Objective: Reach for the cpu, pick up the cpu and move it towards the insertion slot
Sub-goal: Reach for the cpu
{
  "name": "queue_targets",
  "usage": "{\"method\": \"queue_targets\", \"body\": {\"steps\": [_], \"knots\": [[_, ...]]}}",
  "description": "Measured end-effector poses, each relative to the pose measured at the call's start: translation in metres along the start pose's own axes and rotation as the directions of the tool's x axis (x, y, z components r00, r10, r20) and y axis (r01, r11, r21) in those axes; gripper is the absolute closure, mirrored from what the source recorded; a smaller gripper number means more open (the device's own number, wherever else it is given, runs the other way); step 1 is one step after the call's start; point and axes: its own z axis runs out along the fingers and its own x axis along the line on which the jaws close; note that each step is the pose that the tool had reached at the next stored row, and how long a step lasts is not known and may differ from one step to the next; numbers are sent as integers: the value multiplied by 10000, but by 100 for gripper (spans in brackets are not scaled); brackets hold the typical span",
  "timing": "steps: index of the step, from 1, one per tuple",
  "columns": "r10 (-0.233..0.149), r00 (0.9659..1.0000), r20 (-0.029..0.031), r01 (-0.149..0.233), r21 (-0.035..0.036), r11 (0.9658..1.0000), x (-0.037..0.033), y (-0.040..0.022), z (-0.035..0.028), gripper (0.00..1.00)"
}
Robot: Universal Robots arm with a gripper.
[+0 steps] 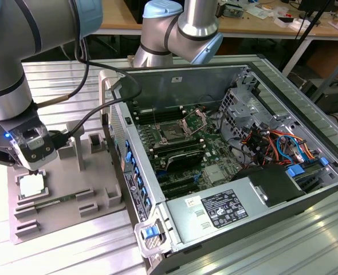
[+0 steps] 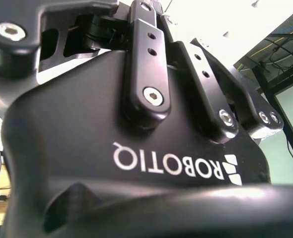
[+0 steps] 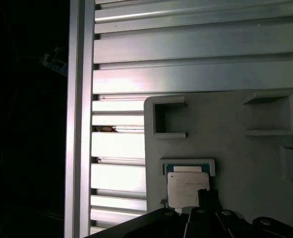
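Claw (image 1: 38, 169) hovers just above cpu (image 1: 31, 185), pointing down.

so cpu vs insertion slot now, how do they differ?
Place: the cpu lies on the grey holder outside the case; the insertion slot sits inside it on the green board.
Look: the cpu has a pale silvery top; the insertion slot has a dark centre in a metal frame.
The gripper hangs right above the cpu, far from the insertion slot.
Both are square.
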Motion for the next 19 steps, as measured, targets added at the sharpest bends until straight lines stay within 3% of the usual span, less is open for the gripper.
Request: {"method": "queue_targets", "body": {"steps": [19], "knots": [[0, 10000, 1, 0, 0, 10000, 0, -2, 48, 89]]}}
